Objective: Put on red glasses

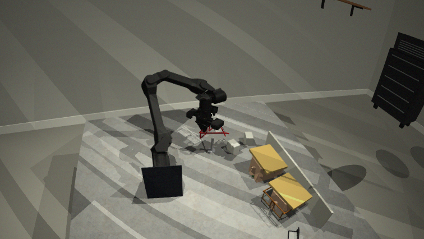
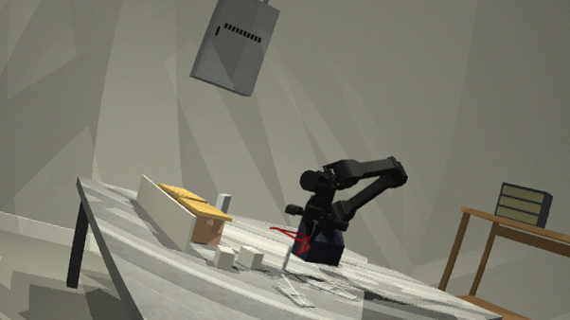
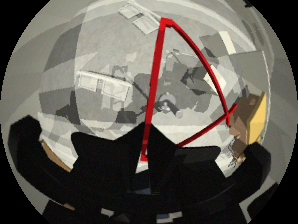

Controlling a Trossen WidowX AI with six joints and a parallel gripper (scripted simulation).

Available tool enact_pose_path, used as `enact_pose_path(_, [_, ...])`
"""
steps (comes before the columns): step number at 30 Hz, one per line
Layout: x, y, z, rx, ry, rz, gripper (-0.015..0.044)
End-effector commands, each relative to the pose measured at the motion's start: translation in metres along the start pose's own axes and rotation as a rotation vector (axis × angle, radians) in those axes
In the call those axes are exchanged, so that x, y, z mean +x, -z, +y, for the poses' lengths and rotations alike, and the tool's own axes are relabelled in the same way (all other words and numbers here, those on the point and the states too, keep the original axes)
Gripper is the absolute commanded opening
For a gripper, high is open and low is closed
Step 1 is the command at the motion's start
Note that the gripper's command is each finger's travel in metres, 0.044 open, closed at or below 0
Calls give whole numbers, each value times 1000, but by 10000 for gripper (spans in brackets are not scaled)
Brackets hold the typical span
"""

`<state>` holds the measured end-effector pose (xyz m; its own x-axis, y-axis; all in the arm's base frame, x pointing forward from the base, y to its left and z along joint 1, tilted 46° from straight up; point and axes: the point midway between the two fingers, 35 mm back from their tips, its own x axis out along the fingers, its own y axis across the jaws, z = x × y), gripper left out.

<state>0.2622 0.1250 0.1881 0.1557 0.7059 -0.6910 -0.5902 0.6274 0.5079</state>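
The red glasses (image 1: 213,133) (image 3: 155,75) hang in the air, held by the front frame, with the temples spread out to one side and crossing in the wrist view. My gripper (image 1: 203,129) (image 3: 146,125) is shut on them, high above the table, over the area by the small grey post and away from both heads. The head with the green tag (image 1: 261,175) (image 2: 207,232) stands under a yellow slab (image 1: 268,159) (image 2: 204,208), its face bare. The other head (image 1: 277,199) wears orange glasses (image 1: 272,205). The exact contact at the fingertips is dark.
A thin upright panel (image 2: 165,214) stands behind the heads. Two white blocks (image 1: 233,146) (image 1: 248,138) (image 2: 250,257) (image 2: 223,257) and the grey post (image 1: 212,144) (image 2: 286,258) stand near the gripper. Pale glasses shapes lie beyond the post. A black frame (image 1: 298,233) shows at the bottom edge.
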Motion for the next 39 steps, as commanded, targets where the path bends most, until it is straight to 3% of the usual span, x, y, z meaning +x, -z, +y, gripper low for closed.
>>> enact_pose_path(1, [22,3,-1,7,-1,10,0])
enact_pose_path(7, [45,4,1,8,-4,6,0])
enact_pose_path(39, [45,-11,13,7,-4,5,0])
